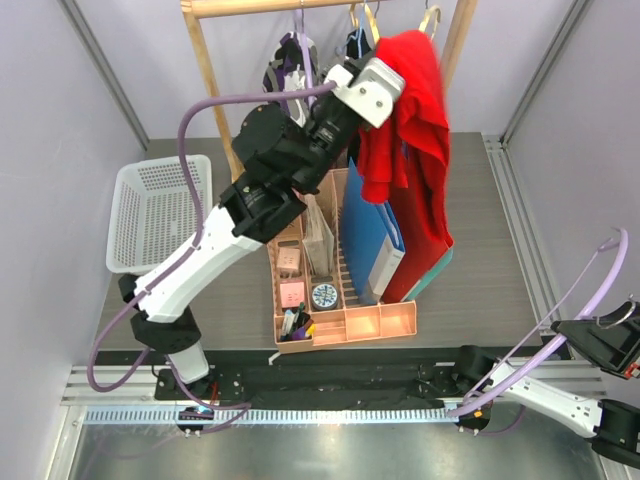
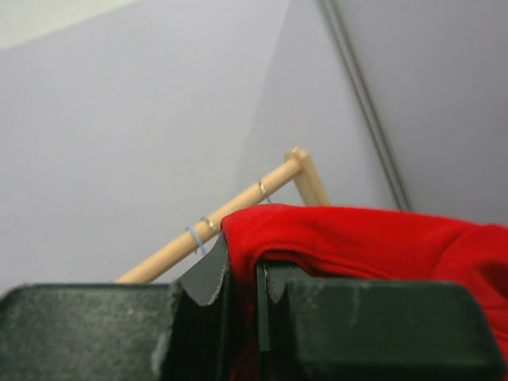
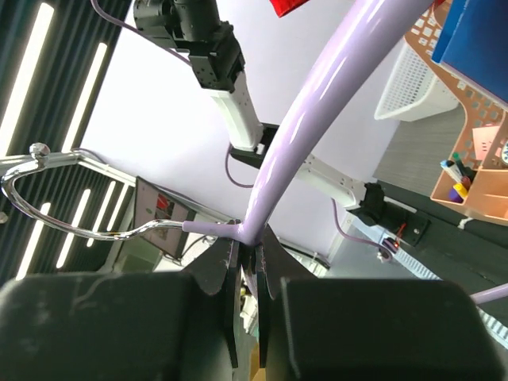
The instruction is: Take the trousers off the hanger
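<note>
Grips trousers (image 1: 415, 110) in shut left gripper (image 2: 238, 278), high by far wooden rail (image 1: 280, 7), keeping fabric clear. Pinches hanger (image 3: 317, 103) neck in shut right gripper (image 3: 248, 262), near right, well apart.

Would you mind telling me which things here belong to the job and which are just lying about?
Job: trousers, held by left gripper; hanger, held by right gripper.
Lying about: basket, organiser, blue folder, rack, patterned garment.
</note>
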Controlling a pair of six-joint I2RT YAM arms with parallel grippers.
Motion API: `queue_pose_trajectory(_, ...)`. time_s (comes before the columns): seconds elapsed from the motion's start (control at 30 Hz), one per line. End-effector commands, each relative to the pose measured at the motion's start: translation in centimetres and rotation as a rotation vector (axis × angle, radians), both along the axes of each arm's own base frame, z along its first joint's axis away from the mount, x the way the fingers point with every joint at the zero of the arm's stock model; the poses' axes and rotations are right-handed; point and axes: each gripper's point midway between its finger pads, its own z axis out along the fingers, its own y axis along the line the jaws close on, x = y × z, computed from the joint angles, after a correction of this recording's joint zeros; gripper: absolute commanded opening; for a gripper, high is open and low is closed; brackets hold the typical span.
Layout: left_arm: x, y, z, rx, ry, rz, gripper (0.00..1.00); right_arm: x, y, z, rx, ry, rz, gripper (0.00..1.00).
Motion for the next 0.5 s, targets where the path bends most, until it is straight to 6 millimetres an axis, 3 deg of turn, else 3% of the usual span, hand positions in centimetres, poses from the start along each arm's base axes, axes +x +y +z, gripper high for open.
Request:
queue_pose_trajectory(0.0,-4.3,12.5,8.5,-0.289,-0.089,0.035,0.00,0.8,2.0,0.3,-0.067,-0.016,0.005,0.01)
queue_pose_trajectory(0.1,-6.0,15.0,8.7,-0.299,-0.070,0.006,0.00,1.3,3.0,0.5,-0.103,-0.019,0.008,0.01)
queue_pose_trajectory(0.13,-6.0,14.9,7.9,-0.290,-0.048,-0.005,0.00,1.5,3.5,0.5,-0.122,-0.019,0.010,0.01)
queue_pose_trajectory(0.17,-7.2,17.2,8.3,-0.313,-0.048,-0.007,0.00,1.5,3.8,0.6,-0.131,-0.021,0.016,0.01)
queue_pose_trajectory(0.23,-7.1,17.5,6.6,-0.289,-0.005,-0.001,0.00,1.7,4.5,0.7,-0.149,-0.023,0.023,0.01)
queue_pose_trajectory(0.27,-8.3,20.4,7.0,-0.328,-0.006,0.013,0.00,1.8,4.8,0.6,-0.153,-0.022,0.028,0.01)
queue_pose_trajectory(0.37,-8.3,21.8,4.7,-0.300,0.048,0.047,0.00,1.7,5.5,0.7,-0.153,-0.027,0.052,0.01)
queue_pose_trajectory(0.47,-9.6,25.3,3.1,-0.302,0.087,0.080,0.00,1.7,6.0,0.7,-0.162,-0.032,0.064,0.01)
